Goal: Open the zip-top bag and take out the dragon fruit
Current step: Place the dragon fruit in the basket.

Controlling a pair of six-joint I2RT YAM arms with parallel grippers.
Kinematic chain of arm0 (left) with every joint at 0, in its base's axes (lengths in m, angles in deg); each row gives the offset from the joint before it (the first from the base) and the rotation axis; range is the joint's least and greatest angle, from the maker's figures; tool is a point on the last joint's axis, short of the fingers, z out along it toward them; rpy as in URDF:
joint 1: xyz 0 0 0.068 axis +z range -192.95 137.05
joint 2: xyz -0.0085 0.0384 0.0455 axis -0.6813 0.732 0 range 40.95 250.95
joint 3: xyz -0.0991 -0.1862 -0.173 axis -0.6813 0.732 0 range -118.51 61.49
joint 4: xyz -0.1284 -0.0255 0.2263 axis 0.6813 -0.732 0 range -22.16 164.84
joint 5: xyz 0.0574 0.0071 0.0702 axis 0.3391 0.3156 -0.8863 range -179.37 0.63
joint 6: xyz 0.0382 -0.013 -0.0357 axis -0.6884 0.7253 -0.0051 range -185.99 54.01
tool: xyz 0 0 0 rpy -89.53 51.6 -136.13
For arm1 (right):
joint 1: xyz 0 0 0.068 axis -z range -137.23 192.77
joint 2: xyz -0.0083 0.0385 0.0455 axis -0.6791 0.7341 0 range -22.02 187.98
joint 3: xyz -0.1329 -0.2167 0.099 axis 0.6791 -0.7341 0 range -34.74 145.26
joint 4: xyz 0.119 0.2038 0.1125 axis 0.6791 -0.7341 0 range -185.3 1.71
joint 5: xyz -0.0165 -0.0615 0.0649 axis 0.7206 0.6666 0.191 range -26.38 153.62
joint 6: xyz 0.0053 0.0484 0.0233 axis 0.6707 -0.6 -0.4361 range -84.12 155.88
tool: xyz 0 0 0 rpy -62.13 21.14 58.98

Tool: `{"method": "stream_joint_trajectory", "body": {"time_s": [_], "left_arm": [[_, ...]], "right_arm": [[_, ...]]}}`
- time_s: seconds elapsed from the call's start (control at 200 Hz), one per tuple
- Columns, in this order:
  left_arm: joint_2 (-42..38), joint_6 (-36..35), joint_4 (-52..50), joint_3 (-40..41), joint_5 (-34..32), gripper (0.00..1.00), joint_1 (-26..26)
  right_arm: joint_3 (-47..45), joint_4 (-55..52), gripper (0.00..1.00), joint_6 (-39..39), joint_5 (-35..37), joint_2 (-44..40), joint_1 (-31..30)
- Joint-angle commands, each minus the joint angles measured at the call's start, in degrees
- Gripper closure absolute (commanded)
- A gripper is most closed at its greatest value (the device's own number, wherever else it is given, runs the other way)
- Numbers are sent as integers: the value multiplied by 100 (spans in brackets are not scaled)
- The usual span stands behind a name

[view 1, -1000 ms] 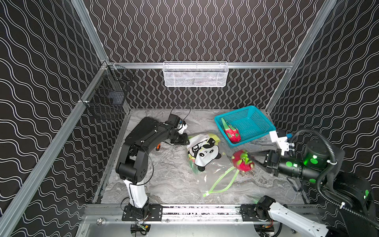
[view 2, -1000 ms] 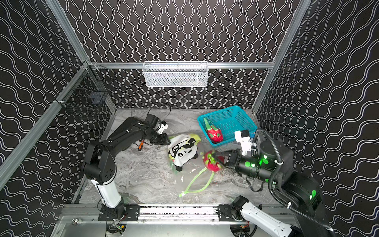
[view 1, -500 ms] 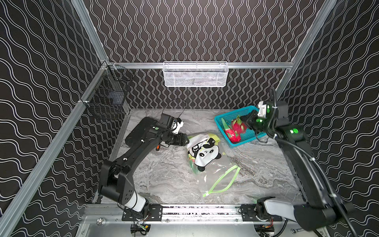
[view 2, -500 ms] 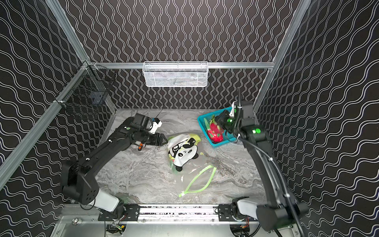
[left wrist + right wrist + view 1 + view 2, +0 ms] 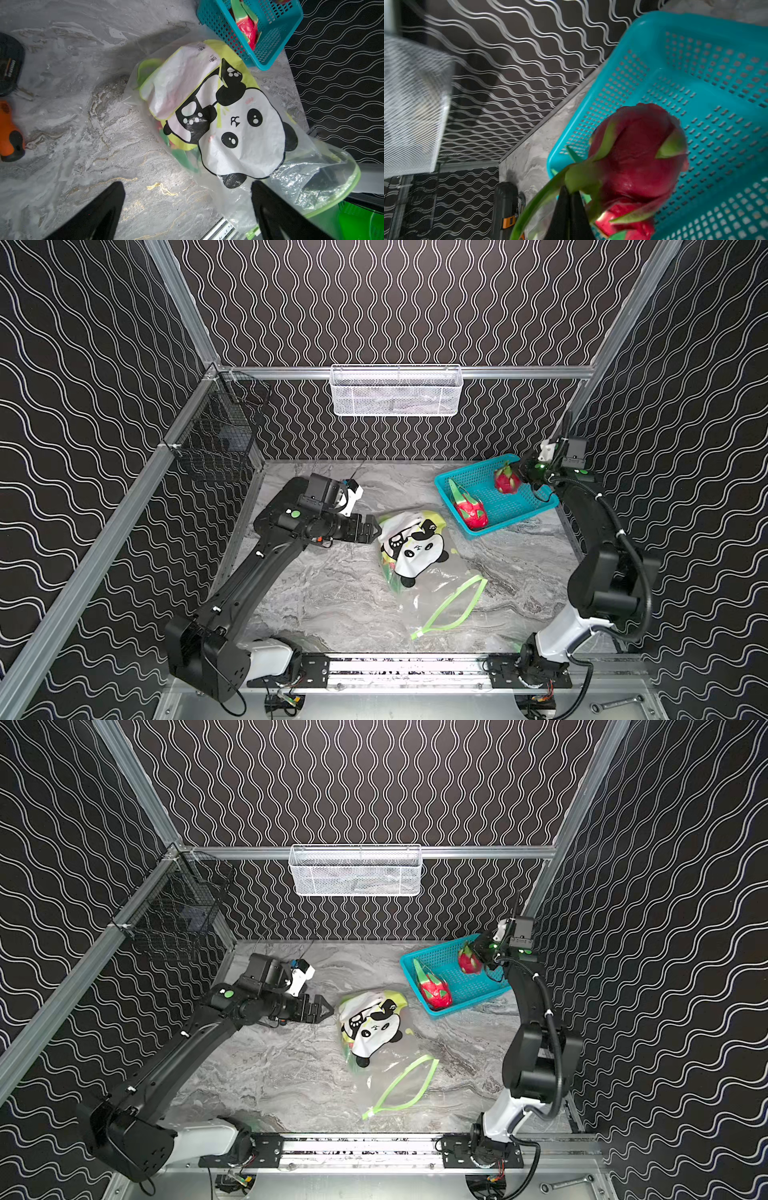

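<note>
Dragon fruit hangs over the teal basket.

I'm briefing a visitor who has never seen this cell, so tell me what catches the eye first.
The panda-print zip-top bag lies in the middle of the marble table, with its lime-green mouth gaping toward the front. At the back right, the right gripper is shut on a leaf of a red dragon fruit over the teal basket, where a second dragon fruit lies. The left gripper hovers open beside the bag.
</note>
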Motion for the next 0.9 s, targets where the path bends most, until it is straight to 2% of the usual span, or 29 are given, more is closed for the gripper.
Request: {"method": "stream_joint_trajectory", "body": {"time_s": [0.0,0.215,0.63,0.726,0.786,0.816,0.896], "left_arm": [[161,185,-254,-264,-125,2,11],[604,478,-532,-587,-324,1,37],[698,482,-431,-534,-289,1,46],[723,407,-458,-590,-276,1,57],[761,338,-514,-659,-271,1,55],[783,301,-553,-694,-287,1,55],[771,216,-626,-737,-330,2,59]], "right_arm": [[42,580,100,157,-441,359,115],[64,608,100,329,-672,1056,230],[5,592,100,294,-899,1339,353],[58,555,95,278,-900,1287,361],[64,535,88,245,-917,1225,364],[75,516,83,218,-911,1188,367],[117,482,60,182,-933,1040,380]]}}
